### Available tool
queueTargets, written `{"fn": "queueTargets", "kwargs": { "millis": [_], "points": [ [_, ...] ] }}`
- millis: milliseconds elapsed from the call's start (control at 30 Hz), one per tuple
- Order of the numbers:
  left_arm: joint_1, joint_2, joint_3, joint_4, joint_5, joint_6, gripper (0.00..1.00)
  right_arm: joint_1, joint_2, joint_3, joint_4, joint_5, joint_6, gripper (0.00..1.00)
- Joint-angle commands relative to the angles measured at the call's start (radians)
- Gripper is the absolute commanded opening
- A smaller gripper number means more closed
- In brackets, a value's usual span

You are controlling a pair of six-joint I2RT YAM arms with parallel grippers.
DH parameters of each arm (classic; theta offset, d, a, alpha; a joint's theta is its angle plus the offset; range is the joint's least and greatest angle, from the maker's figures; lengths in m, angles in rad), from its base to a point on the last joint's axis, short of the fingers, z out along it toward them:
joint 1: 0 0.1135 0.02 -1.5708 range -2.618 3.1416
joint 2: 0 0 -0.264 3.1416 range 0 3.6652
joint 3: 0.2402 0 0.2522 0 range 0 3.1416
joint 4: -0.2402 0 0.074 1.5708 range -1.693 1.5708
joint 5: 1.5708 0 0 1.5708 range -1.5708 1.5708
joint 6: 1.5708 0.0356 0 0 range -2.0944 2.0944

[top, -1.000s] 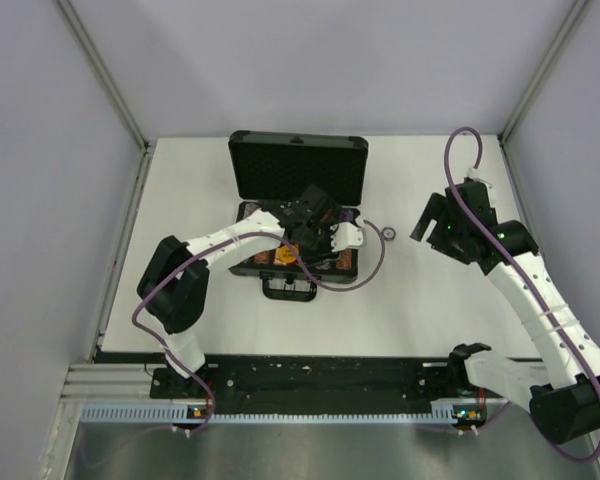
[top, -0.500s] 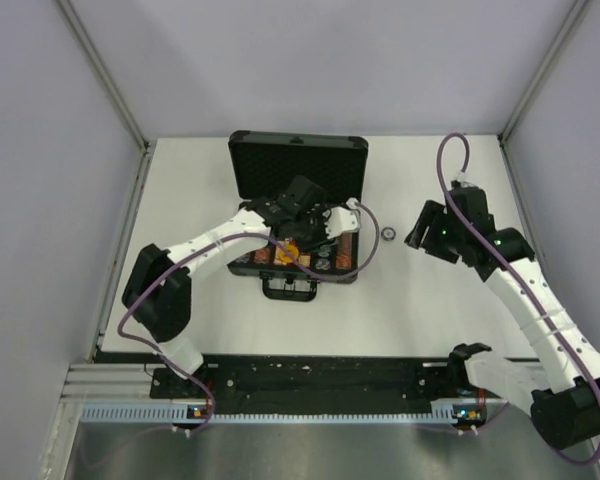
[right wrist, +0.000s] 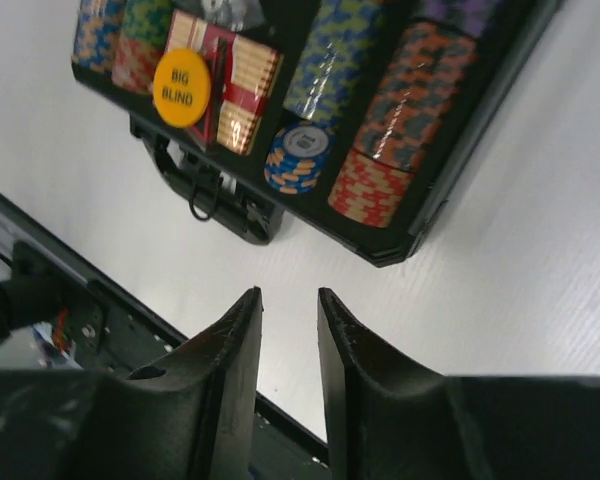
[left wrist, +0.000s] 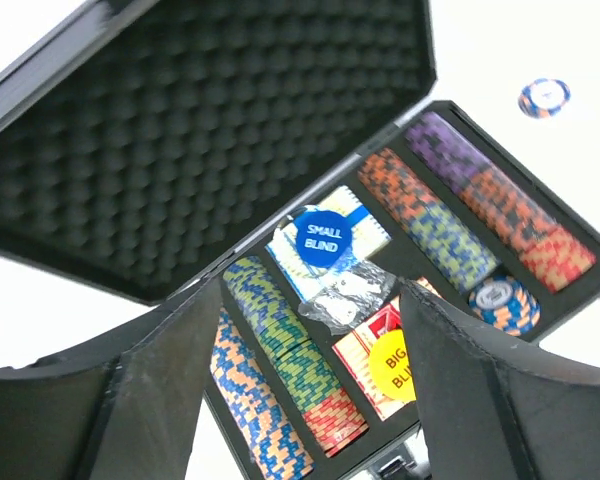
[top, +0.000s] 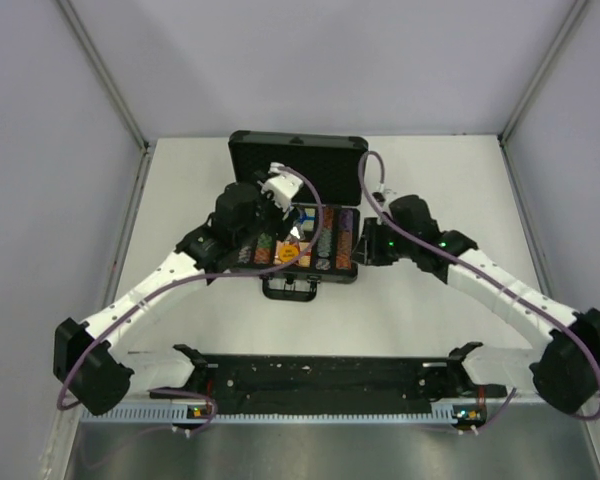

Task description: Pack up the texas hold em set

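Black case (left wrist: 230, 150) beneath spread, empty left fingers (left wrist: 150, 400); right fingers (right wrist: 230, 370) beside it, nearly closed.

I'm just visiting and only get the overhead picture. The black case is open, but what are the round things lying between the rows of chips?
Observer: The wrist cameras can read them. There is a blue button marked SMALL BLIND and a yellow button marked BIG BLIND.
Operator: So is everything packed already?
Observer: Not quite. The left wrist camera shows one loose chip lying on the table, outside the case. Your view doesn't show it.
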Motion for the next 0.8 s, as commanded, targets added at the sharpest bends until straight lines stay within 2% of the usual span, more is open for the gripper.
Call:
{"fn": "queueTargets", "kwargs": {
  "millis": [0, 67, 133, 267, 433, 767],
  "points": [
    [0.030, -0.055, -0.012, 0.099, -0.180, -0.251, 0.80, 0.130, 0.115, 0.042, 0.109, 0.046, -0.035, 0.24],
    [0.051, -0.067, -0.018, 0.091, -0.211, -0.360, 0.86, 0.174, 0.175, 0.066, 0.108, 0.090, -0.042, 0.19],
    [0.079, -0.077, -0.015, 0.067, -0.214, -0.435, 0.99, 0.208, 0.225, 0.089, 0.108, 0.121, -0.046, 0.13],
    [0.139, -0.083, -0.003, 0.001, -0.132, -0.570, 0.99, 0.259, 0.314, 0.139, 0.106, 0.170, -0.055, 0.06],
    [0.185, -0.089, -0.013, -0.030, -0.006, -0.627, 0.99, 0.289, 0.416, 0.197, 0.099, 0.201, -0.063, 0.02],
    [0.237, -0.139, -0.020, -0.067, -0.047, -0.618, 0.99, 0.299, 0.528, 0.296, 0.065, 0.197, -0.074, 0.01]
  ]
}}
